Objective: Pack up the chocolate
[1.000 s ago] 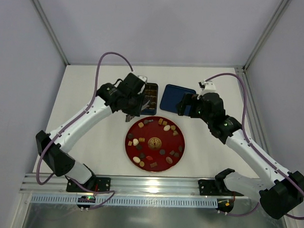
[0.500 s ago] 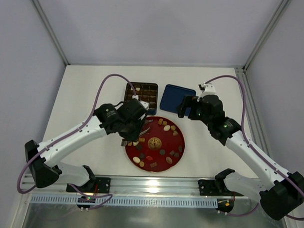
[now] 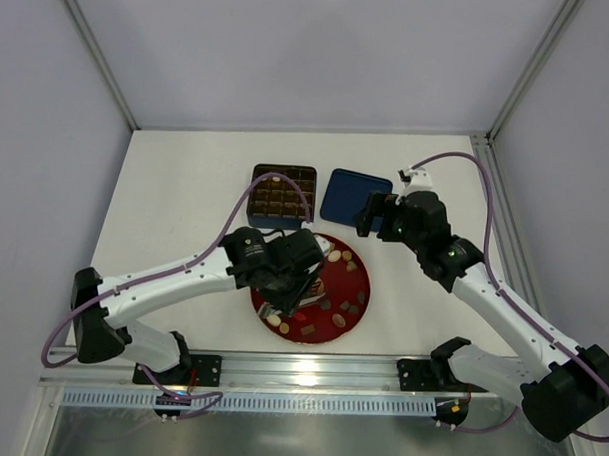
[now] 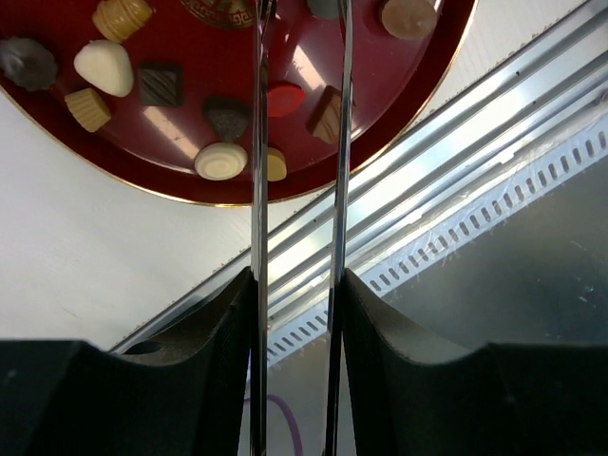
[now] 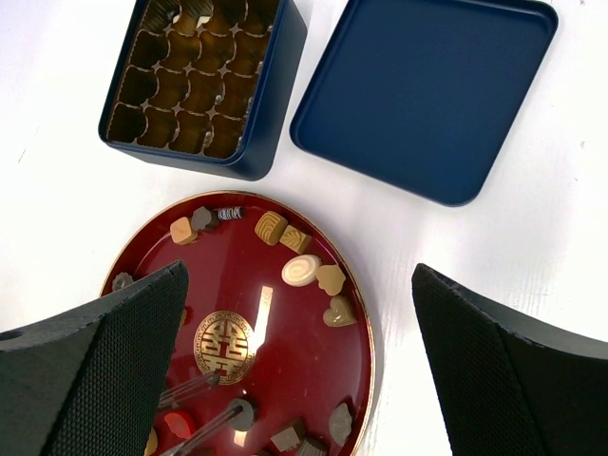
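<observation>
Chocolate (image 4: 104,66): small brown, tan and cream pieces lay scattered on the red plate (image 4: 385,95).
Left end effector (image 4: 298,28): thin fingers were slightly parted and gripped nothing, low over the plate beside its gold emblem. One red and one brown piece showed in the gap.
Right end effector (image 3: 373,215): spread wide and empty, above the table (image 3: 175,203) by the blue lid (image 5: 427,95).
Box (image 5: 269,109): just beside the lid, beyond the plate.

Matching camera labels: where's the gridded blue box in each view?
Top external: gridded blue box upper centre, just behind the red plate.
Left wrist: not in view.
Right wrist: upper left, blue lid to its right.
Shared landmark: the red plate, in all three views.
</observation>
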`<control>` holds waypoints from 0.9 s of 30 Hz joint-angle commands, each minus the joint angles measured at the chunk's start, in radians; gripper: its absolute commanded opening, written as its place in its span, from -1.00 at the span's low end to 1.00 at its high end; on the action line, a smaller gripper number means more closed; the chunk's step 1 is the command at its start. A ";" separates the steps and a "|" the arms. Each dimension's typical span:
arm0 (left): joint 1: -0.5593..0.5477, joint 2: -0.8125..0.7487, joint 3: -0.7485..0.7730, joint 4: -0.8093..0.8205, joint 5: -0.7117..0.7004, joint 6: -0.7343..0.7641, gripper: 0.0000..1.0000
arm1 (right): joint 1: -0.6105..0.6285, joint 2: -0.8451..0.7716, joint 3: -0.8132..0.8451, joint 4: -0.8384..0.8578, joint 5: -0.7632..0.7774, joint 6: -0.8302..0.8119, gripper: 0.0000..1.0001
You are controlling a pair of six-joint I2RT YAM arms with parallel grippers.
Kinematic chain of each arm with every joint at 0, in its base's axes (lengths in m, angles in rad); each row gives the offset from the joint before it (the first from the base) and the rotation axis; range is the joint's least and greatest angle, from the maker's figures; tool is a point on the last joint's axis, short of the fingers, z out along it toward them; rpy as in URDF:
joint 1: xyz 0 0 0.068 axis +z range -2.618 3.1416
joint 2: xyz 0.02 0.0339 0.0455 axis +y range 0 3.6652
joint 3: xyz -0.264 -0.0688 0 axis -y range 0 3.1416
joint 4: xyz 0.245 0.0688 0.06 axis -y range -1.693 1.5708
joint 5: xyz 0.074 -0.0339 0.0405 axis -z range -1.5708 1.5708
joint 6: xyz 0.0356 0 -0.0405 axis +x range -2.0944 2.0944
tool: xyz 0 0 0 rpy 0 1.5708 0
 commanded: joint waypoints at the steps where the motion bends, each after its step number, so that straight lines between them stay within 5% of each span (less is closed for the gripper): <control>1: -0.029 0.028 0.046 0.014 0.010 -0.011 -0.21 | 0.000 -0.039 0.000 0.015 0.018 0.004 1.00; 27: -0.089 0.126 0.082 -0.003 -0.030 -0.002 -0.22 | 0.000 -0.056 0.000 0.013 0.021 0.004 0.99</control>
